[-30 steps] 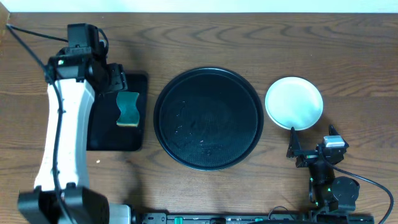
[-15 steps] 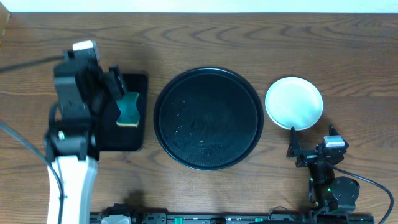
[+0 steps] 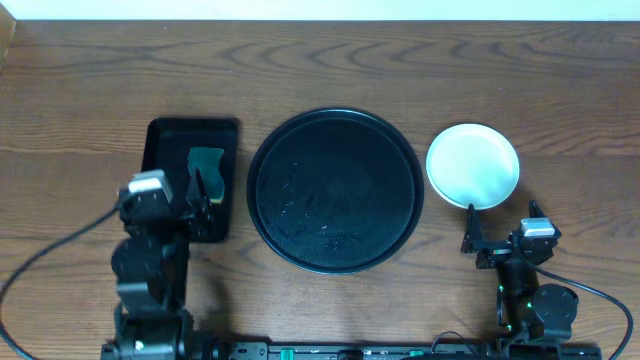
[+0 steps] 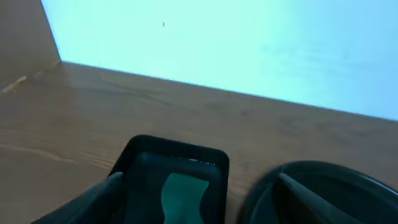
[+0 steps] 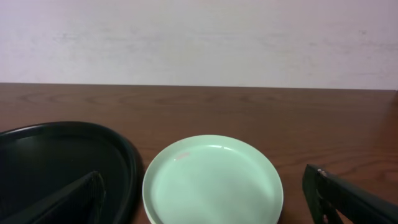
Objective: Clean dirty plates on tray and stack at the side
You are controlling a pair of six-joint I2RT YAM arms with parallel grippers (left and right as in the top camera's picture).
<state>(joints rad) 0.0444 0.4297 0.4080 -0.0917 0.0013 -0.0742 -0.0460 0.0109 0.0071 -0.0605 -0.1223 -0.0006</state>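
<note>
Left gripper (image 3: 198, 190) is hovering over the front end of the small rectangular black tray (image 3: 165, 140), near the desk's (image 3: 320, 60) left edge. Fingers are spread wide and carrying nothing. The teal-green sponge (image 3: 207, 168) is lying on that tray just ahead of my fingertips, and I'm not touching it.

Right gripper (image 3: 500, 235) is sitting low by the front-right corner, jaws also wide apart and empty.

The large round black tray with the raised rim (image 3: 335, 113) is sitting mid-desk and holding 0 plates, with only faint wet streaks showing on it. The small round plastic plates (image 3: 473, 165) are resting toward the right edge, just beside that tray and apart from it. The top 1 is pale blue-green. I'm reading it as a stack, but I can't count what's underneath.

I'm judging the cleaning and stacking as done and this step as parking.

- Keeping the left jaws open and lifting clear of the rectangular tray's rim, so I'm not dragging the sponge.
- Keeping the right arm short of the stack, so I'm not nudging it.
- Noting a faint pale mark on the top plate near its far rim. I can't tell smear from glare, so it's worth a check.
</note>
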